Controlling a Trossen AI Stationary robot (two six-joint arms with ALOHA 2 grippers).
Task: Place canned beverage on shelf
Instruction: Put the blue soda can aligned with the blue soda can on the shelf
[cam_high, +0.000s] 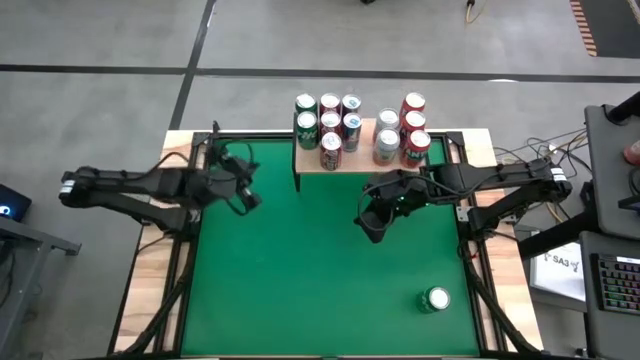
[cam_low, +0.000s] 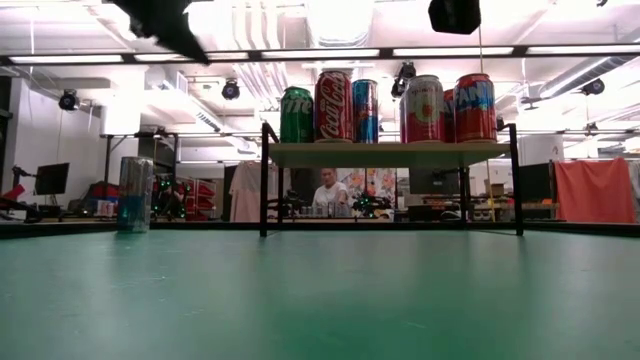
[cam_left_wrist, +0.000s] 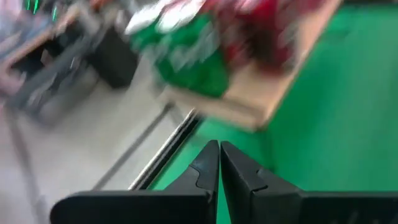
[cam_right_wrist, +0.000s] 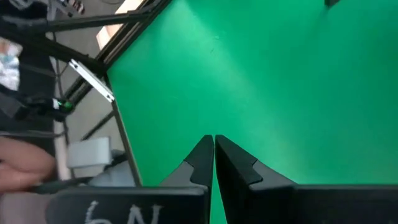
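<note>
A silver-green can (cam_high: 436, 299) stands alone on the green table (cam_high: 290, 270), apart from the can-laden shelf (cam_high: 365, 158). The right gripper (cam_high: 374, 228), fingers pressed together and empty, hovers well away between them; the left gripper (cam_high: 247, 197), likewise closed, is moving at left.

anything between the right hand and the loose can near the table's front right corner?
Nothing. In the high view, only bare green tabletop lies between the right hand, shut and empty, and the loose can.
</note>
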